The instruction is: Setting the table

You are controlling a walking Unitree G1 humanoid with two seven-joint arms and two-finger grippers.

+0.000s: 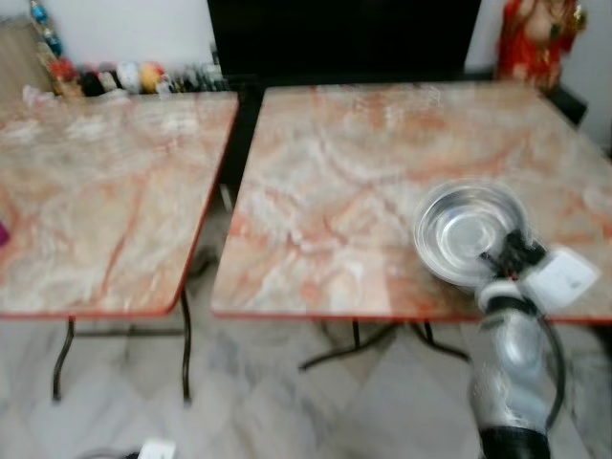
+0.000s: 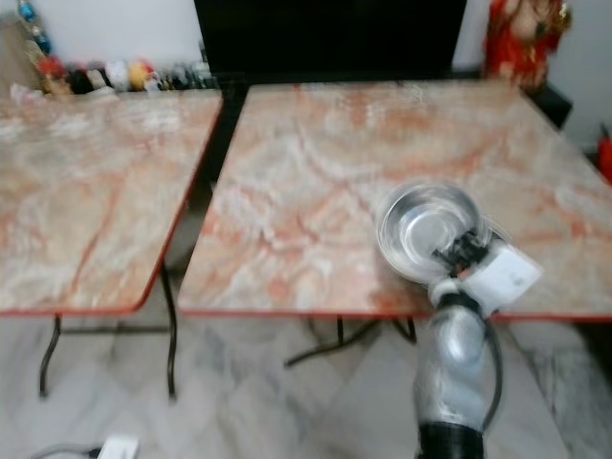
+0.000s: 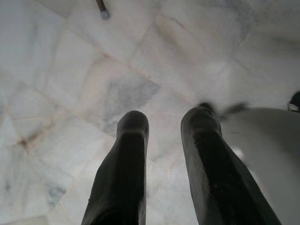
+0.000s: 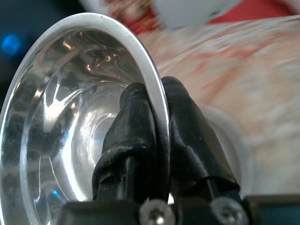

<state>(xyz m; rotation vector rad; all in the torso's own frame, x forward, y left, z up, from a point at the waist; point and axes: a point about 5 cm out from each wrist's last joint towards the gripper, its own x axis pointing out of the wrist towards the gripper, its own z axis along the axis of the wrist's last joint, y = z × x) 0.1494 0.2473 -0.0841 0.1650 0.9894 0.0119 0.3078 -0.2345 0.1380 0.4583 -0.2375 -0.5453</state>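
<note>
With the right gripper (image 4: 157, 122) clamped on the bowl (image 1: 469, 232) rim at the frame's lower right, lowering it level onto the table (image 1: 335, 191) before letting go seems best; the left gripper (image 3: 166, 136), fingers apart, hangs idle.

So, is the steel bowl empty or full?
Empty: the steel bowl shows only bare shiny metal inside, with the right claw pinching its rim.

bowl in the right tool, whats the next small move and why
Probably lower the bowl until it sits flat on the table, then open the right tool. Its fingers pinch the rim, one inside and one outside, and the bowl is over the near right part of the table, but still held well above it.
</note>
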